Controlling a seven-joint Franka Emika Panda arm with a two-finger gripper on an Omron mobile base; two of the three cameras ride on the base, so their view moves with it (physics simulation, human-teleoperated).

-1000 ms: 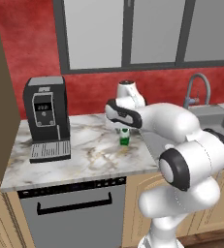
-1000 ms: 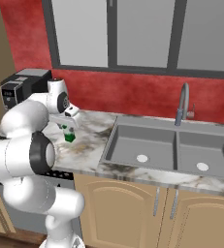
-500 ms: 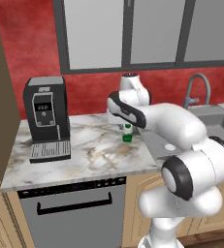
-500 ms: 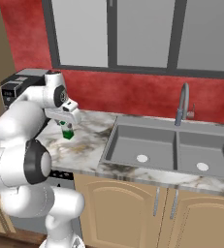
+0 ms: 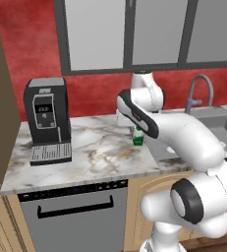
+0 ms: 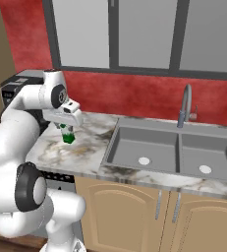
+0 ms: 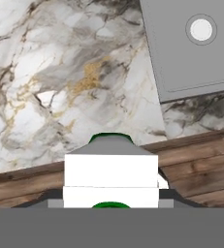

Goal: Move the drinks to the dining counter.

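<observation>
One green-and-white carton [image 5: 138,137] is in sight, and it is the single drink container to be counted. One coffee machine [image 5: 47,119] stands on the marble tabletop [image 5: 98,157], of which there is one. The sink [image 6: 176,152] is one unit with two basins, and each basin has one round drain, making two drains. One curved faucet [image 6: 184,105] rises behind it. Below the tabletop there is one dishwasher front [image 5: 75,221] with one dark handle. Two cabinet doors [image 6: 162,219] sit under the sink, each with one handle. One robot arm [image 5: 179,133] is present. The window above counts three panes.
</observation>
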